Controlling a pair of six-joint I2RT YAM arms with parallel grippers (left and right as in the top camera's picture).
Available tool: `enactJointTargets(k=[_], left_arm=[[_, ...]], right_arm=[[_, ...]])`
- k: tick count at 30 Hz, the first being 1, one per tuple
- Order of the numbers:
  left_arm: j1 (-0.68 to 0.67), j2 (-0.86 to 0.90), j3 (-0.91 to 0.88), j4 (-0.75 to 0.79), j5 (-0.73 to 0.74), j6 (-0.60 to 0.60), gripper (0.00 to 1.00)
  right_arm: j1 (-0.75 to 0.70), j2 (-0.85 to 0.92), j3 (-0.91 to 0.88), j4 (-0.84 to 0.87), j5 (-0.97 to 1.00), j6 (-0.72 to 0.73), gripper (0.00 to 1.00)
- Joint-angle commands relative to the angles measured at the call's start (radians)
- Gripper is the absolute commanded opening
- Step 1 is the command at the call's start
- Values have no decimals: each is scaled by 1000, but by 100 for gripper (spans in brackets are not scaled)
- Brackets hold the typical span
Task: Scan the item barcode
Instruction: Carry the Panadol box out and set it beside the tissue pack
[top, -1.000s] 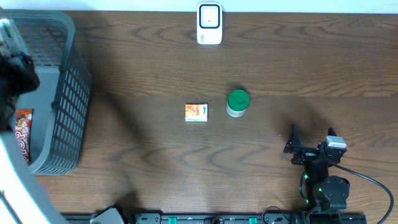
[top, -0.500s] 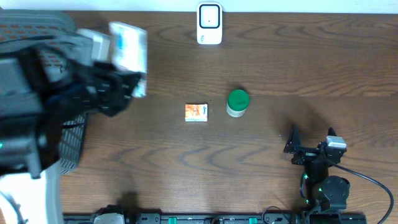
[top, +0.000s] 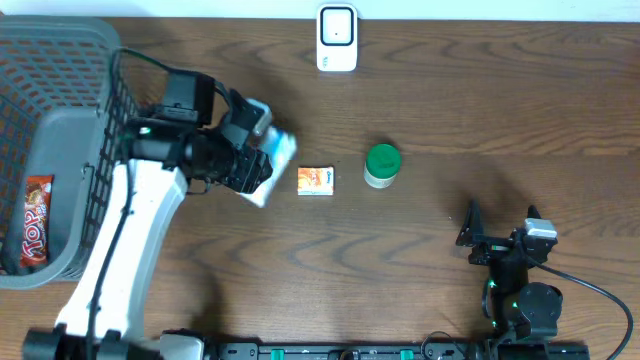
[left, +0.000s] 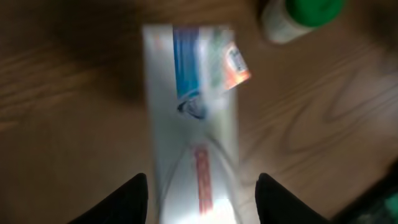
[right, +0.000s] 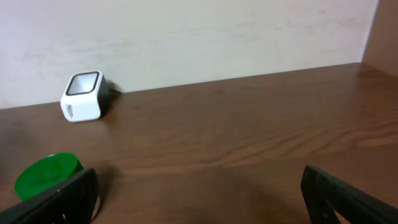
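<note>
The item, a white box (top: 275, 160) with blue and red print, slants over the table left of centre. My left gripper (top: 252, 158) straddles its near end. In the left wrist view the box (left: 193, 112) runs between the two dark fingers (left: 134, 202), and a thin strip of table shows on each side, so the jaws stand open. No barcode shows on the blurred face. The white scanner (top: 337, 38) stands at the back edge, also visible from the right wrist (right: 83, 96). My right gripper (top: 500, 228) rests open and empty at the front right (right: 202, 193).
A small orange box (top: 316, 180) lies just right of the item, with a green-lidded jar (top: 382, 166) beyond it. A grey basket (top: 110, 180) stands at the left and holds a red packet (top: 36, 218).
The left arm came out of the basket with the white box and swung right and down to the table's middle. Its jaws have widened slightly. The right arm has not moved.
</note>
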Motion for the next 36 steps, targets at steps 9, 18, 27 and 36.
enactJointTargets(k=[9, 18, 27, 36], left_arm=[[-5, 211, -85, 204, -26, 130, 56], [-5, 263, -82, 247, -27, 123, 57], [-3, 21, 78, 137, -148, 4, 93], [172, -309, 279, 135, -525, -419, 98]], right_arm=[[3, -7, -2, -4, -1, -14, 99], [3, -7, -2, -4, -1, -14, 99], [3, -7, -2, -4, -1, -14, 99], [3, -7, -2, -4, -1, -14, 99]])
